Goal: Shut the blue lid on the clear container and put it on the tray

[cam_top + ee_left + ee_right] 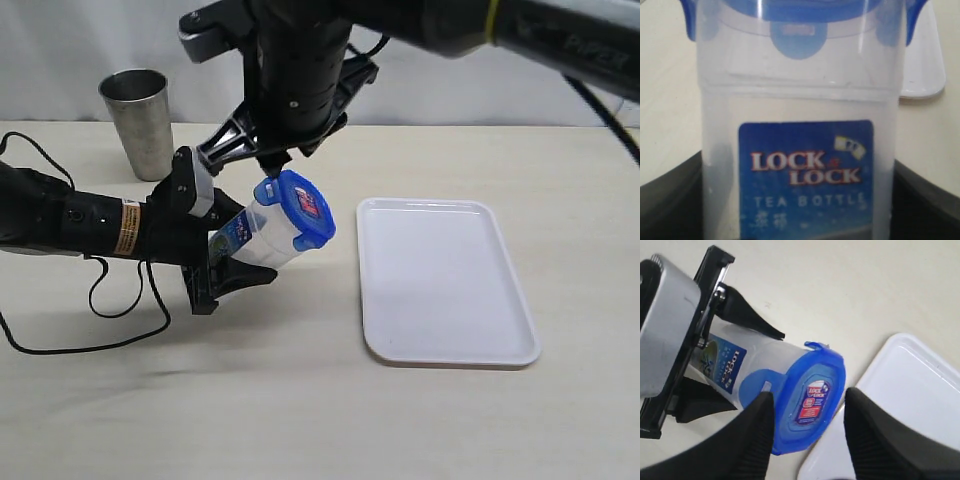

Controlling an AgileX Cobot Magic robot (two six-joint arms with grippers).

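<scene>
Container [800, 100] reads "LOCK&LOCK TEA BOTTLE", left end effector [225, 232] clamping it, right end effector [808, 399] apart.

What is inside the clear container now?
Nothing shows through the container's translucent wall; the blue lid covers its mouth. The part behind the label and the left pincer is hidden.
</scene>
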